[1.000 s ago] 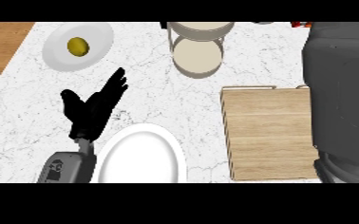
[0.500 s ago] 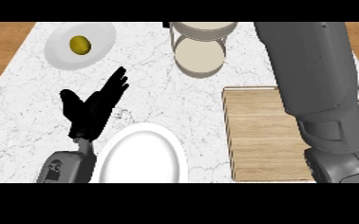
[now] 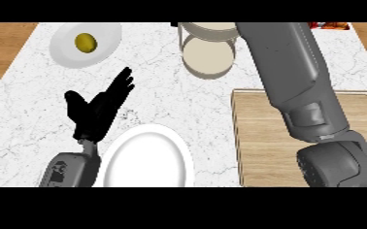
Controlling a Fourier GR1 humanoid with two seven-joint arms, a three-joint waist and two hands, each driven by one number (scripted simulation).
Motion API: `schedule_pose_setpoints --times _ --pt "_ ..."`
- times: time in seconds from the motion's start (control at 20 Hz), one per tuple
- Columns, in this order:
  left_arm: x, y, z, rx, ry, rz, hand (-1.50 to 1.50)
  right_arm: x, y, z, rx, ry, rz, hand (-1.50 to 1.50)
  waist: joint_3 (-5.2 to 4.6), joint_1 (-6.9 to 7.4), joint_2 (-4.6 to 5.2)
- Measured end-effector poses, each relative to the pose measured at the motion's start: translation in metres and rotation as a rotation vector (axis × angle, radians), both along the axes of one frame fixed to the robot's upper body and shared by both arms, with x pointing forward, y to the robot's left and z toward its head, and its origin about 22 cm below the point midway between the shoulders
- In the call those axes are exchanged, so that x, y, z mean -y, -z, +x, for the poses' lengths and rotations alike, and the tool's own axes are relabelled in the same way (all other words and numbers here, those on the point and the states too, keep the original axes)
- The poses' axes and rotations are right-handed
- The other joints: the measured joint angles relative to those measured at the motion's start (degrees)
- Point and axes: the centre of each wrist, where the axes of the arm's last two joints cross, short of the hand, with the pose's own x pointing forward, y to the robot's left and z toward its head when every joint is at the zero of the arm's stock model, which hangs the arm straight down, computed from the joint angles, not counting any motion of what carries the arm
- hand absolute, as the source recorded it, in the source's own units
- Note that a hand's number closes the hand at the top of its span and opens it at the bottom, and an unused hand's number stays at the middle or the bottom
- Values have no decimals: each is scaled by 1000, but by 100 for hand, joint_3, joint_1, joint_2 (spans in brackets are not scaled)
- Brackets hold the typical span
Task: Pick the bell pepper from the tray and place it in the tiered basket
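White marbled desk [image 3: 165, 92] fills the head view, with a strip of brown wood at its far left corner. At the desk's far left a round white plate [image 3: 68, 56] carries the bell pepper [image 3: 85, 42], a small yellow-green lump lying near the plate's middle. The left hand [image 3: 97, 109] hovers over bare desk nearer the robot, released, its fingers [image 3: 123, 80] straight and spread and slanting up to the right, thumb out to the left. The pepper lies beyond those fingertips and to their left, apart from them, with nothing touching it. A dark mark on the grey left forearm [image 3: 68, 170] is too small to read. Just right of that forearm sits a larger white plate [image 3: 147, 157], bare. At the far middle stands the tiered basket [image 3: 208, 56], two round beige tiers seen from above, well to the right of the pepper. The right forearm [image 3: 287, 73] rises from the lower right across a wooden board [image 3: 261, 145] and passes the basket's right rim; its hand is cut off by the view's upper edge, so its state cannot be told. Something red and orange [image 3: 329, 26] shows at the far right corner, too little of it to name.
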Motion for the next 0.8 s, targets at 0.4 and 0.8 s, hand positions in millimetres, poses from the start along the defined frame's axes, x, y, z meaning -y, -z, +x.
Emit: schedule_pose_setpoints --times 0.4,0.8 --pt "7 1 4 0 23 3 0 -20 24 9 64 -125 166 -150 -1 114 52" --pt "5 0 7 -1 15 6 0 -32 20 11 240 -101 203 -150 -6 116 36"
